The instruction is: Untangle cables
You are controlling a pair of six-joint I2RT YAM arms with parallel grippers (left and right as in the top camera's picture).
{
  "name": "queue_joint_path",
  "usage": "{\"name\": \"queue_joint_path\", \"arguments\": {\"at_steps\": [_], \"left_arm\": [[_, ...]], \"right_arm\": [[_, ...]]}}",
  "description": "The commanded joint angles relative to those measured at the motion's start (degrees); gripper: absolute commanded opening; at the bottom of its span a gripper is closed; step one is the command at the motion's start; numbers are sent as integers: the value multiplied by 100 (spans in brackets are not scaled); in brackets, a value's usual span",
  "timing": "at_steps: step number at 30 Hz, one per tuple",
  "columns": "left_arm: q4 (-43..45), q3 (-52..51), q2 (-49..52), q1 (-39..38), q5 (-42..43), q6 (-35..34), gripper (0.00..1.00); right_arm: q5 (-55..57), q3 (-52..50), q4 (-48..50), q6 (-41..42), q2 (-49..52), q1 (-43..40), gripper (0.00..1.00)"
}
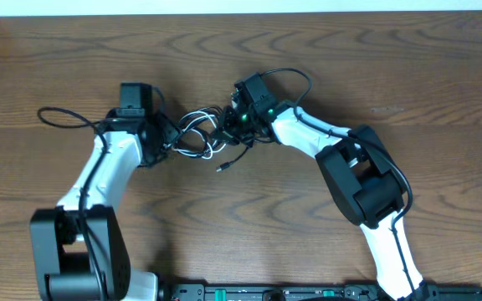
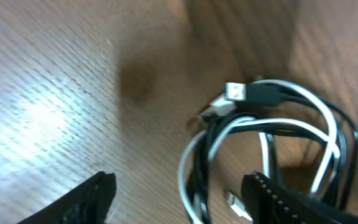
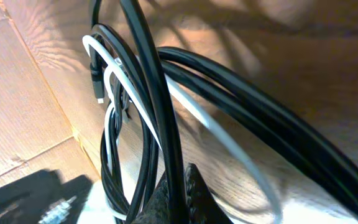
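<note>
Tangle of thin black and white cables (image 1: 201, 134) sits mid-desk on the brown wood-grain desk (image 1: 366, 58), between the two arms. Left tool (image 2: 179, 183) is wide, gripping nothing; loops of the white cord (image 2: 319, 115) and a silver USB plug (image 2: 235, 91) lie close by one of its fingers (image 2: 284, 199). Right tool (image 3: 180, 186) is pinched tight on one thin black cord (image 3: 148, 81). One small plug end (image 1: 223, 169) trails loose on the desk

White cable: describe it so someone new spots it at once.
On the wooden table, look mid-table between the two arm tips, where a small tangle of cables lies. The white cable loops through it, and it is the only white cord there; every other one is black.
</note>
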Motion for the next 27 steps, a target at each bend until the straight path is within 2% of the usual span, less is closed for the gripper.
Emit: {"name": "queue_joint_path", "arguments": {"at_steps": [1, 8, 9, 13, 14, 21, 27], "left_arm": [[39, 59, 396, 125, 890, 92, 65], [525, 59, 1080, 122, 1904, 90, 65], [549, 59, 1141, 122, 1963, 90, 61], [597, 59, 1252, 125, 2041, 90, 15], [621, 59, 1250, 125, 2041, 92, 8], [1010, 68, 1019, 129, 2282, 874, 8], [1084, 68, 363, 129, 2295, 1803, 7]], "right_arm": [[-96, -31, 55, 0, -55, -48, 1], [-92, -31, 57, -4, -55, -48, 1], [-92, -31, 59, -4, -55, -48, 1], [-92, -31, 52, -120, -55, -48, 1], [-92, -31, 46, -181, -55, -48, 1], [20, -31, -306, -522, -160, -48, 1], [688, -31, -1191, -1082, -748, -31, 1]]}}
